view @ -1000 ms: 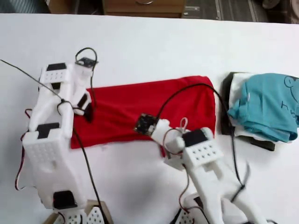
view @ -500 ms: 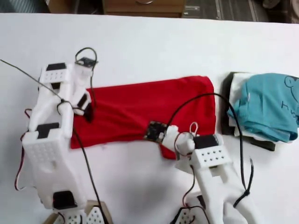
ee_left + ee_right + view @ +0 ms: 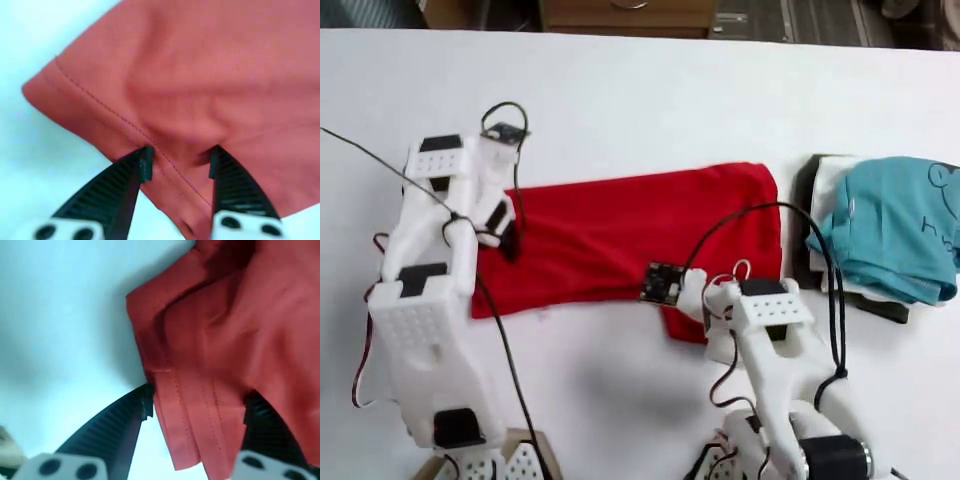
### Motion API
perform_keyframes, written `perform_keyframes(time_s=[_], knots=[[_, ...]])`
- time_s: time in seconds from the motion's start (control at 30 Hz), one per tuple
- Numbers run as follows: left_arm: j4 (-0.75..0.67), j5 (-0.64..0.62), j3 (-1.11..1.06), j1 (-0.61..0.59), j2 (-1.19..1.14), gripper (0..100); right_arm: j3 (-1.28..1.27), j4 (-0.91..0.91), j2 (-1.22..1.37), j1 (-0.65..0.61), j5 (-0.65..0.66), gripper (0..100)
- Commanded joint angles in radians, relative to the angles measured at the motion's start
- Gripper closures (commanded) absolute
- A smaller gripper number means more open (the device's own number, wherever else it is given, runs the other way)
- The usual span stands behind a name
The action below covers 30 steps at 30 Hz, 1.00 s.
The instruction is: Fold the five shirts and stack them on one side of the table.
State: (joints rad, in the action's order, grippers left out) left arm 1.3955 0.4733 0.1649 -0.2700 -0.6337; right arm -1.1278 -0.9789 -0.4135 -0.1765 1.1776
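Red shirt folded long in the middle of the counter. Left tool released, tips apart on its hem. Right tool released too, tips around its near corner. Blue shirt piled by the right edge.

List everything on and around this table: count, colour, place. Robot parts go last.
red fabric shirt: one, red, spread across the table's middle.
teal folded shirt: one, teal, top of the stack at the table's right side.
white folded shirt: one, white, directly under the teal one.
black folded garment: one, black, bottom of the stack.
white table: one, white, under everything.
brown wooden cabinet: one, brown, beyond the far edge.
left arm: one, white, at the shirt's left end, jaws open astride its hem.
right arm: one, white, at the shirt's near right corner, jaws open astride layered fabric.
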Motion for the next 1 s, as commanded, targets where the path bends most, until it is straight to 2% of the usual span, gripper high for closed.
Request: perform_keyframes(time_s=[0.0,0.17,0.37,0.57,0.8,0.97], knots=[[-0.029,-0.005,0.01,0.011,-0.021,78,0.005,0.007,0.035,0.012,0.023,69.8],[-0.029,-0.005,0.01,0.011,-0.021,78,0.031,0.019,0.044,0.007,0.023,73.7],[-0.029,-0.005,0.01,0.011,-0.021,78,0.031,0.179,0.044,0.013,0.023,98.1],[-0.029,-0.005,0.01,0.011,-0.021,78,0.037,0.209,0.035,0.007,0.025,97.8],[-0.029,-0.005,0.012,0.011,-0.021,78,0.245,-0.039,0.035,0.013,0.025,97.8],[-0.029,-0.002,0.012,0.011,-0.021,78,0.419,-0.067,0.045,0.01,0.026,97.8]])
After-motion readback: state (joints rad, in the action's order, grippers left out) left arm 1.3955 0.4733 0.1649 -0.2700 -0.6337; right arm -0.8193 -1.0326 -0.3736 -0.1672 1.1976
